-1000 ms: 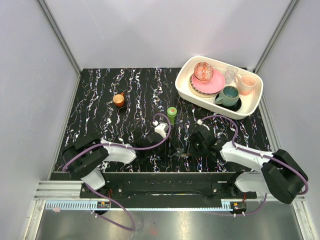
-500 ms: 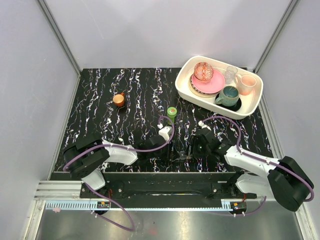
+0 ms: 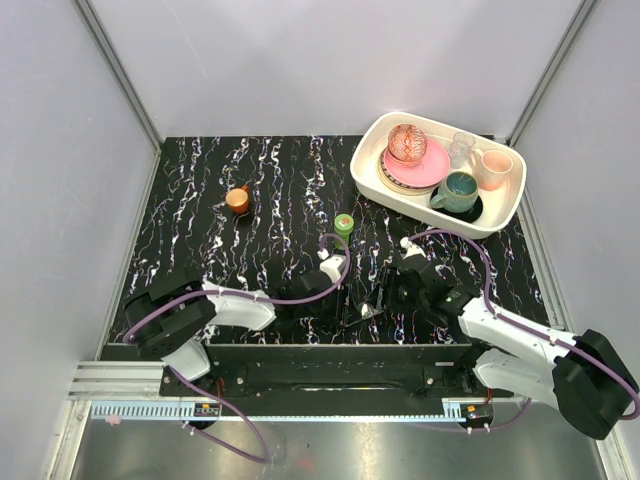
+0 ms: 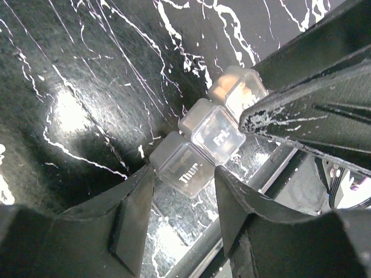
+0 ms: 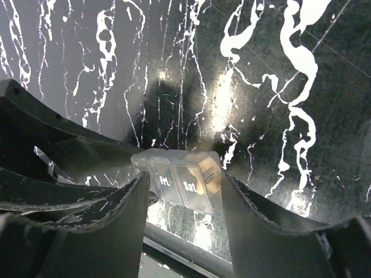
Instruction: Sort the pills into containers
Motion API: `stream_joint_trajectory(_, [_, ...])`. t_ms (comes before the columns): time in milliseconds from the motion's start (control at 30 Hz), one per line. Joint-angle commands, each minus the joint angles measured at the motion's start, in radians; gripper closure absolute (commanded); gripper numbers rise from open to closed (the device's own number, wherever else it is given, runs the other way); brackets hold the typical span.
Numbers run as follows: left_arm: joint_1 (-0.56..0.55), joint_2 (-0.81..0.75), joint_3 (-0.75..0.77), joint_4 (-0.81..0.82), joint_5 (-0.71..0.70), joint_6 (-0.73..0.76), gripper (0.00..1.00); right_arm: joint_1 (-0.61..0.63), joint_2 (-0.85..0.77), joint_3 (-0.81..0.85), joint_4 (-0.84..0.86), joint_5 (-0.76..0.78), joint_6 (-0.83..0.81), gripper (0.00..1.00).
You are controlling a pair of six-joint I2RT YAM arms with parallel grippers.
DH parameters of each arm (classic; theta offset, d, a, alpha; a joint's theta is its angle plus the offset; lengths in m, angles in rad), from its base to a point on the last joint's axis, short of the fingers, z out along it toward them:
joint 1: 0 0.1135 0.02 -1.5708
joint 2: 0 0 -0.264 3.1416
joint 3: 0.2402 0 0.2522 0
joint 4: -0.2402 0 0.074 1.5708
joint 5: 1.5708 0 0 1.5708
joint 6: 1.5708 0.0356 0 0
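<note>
Left wrist view looks down on the pill box, a short strip of translucent square compartments lying on the black, white-veined surface. Lids marked "Thur" and "Fri" can be read. The end compartment beyond them shows something pale orange inside. The left tool is part open at the pill box: its two fingers are on opposite sides of the "Thur" compartment. The right arm's dark finger crosses the upper right of this view, over the far end of the strip.

Right wrist view shows the same box from the other side, with "Fri" and "Sat" readable. The right tool has its jaws parted. Those two compartments sit in the gap, and the rest of the strip runs behind one finger.

Top external view places the box near the front edge of the surface, between the two arms, with both tools meeting over it. A green bottle stands upright a little behind them. A small orange cup sits well apart, to the left. At the back right, a white tray holds a pink plate, a patterned bowl, a teal mug, a peach mug and a clear glass.
</note>
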Motion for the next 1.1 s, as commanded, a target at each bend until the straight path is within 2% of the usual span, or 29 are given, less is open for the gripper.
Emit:
stream_joint_trajectory(0, [-0.026, -0.023, 0.02, -0.12, 0.041, 0.013, 0.48, 0.007, -0.012, 0.019, 0.115, -0.071, 0.019, 0.42])
stream_joint_trajectory(333, [-0.026, -0.125, 0.057, -0.226, 0.001, 0.038, 0.36, 0.009, -0.001, 0.011, 0.081, -0.039, 0.027, 0.41])
stream_joint_trajectory(800, [-0.025, -0.295, 0.078, -0.381, -0.076, 0.056, 0.3, 0.007, -0.018, 0.008, 0.049, -0.004, 0.042, 0.41])
stream_joint_trajectory(1067, [-0.023, -0.464, 0.072, -0.542, -0.241, 0.023, 0.18, 0.006, -0.044, 0.028, 0.023, 0.019, 0.007, 0.4])
